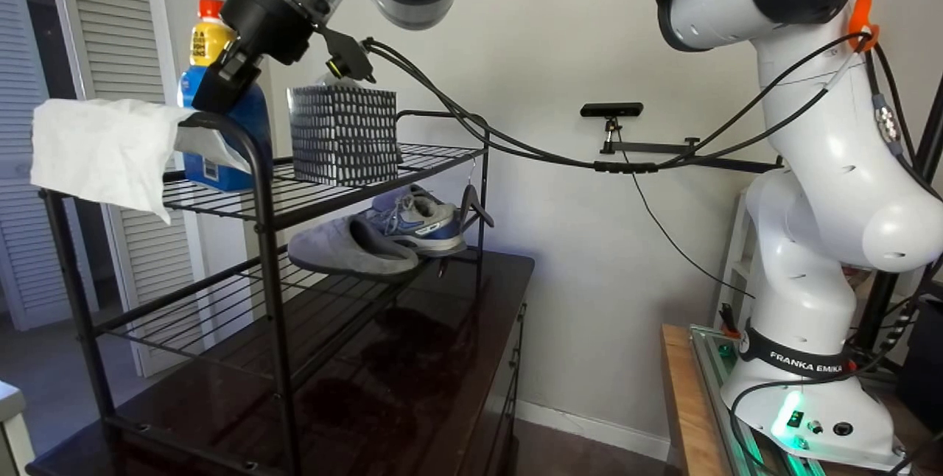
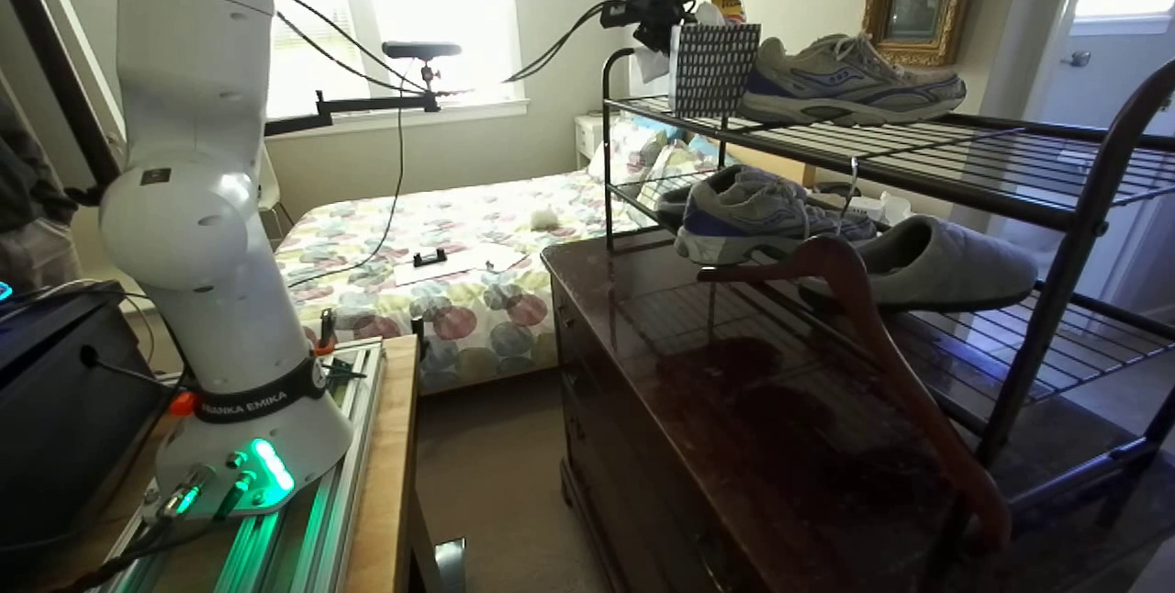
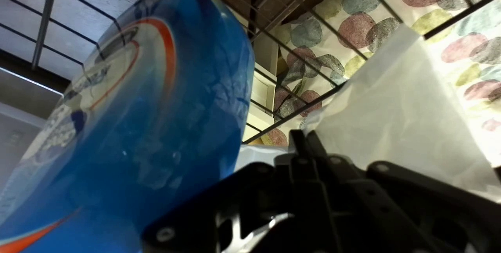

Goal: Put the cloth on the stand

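The white cloth (image 1: 110, 152) drapes over the end rail of the black wire stand (image 1: 270, 255), with one part hanging outside and another part inside above the top shelf. In an exterior view a piece of the cloth (image 2: 650, 66) hangs just under the gripper (image 2: 656, 31). My gripper (image 1: 214, 96) points down at the rail beside the blue spray bottle (image 1: 225, 172). In the wrist view the fingers (image 3: 305, 137) are together with the cloth (image 3: 395, 120) pinched at their tips and spreading to the right. The bottle (image 3: 188, 100) fills the left side, close to the fingers.
A patterned tissue box (image 1: 345, 135) stands on the top shelf, with a sneaker (image 2: 849, 83) behind it. Slippers (image 1: 353, 244) and another sneaker (image 1: 431, 225) are on the lower shelf. A hanger (image 2: 881, 345) hangs from the stand. The stand rests on a dark dresser (image 2: 661, 391).
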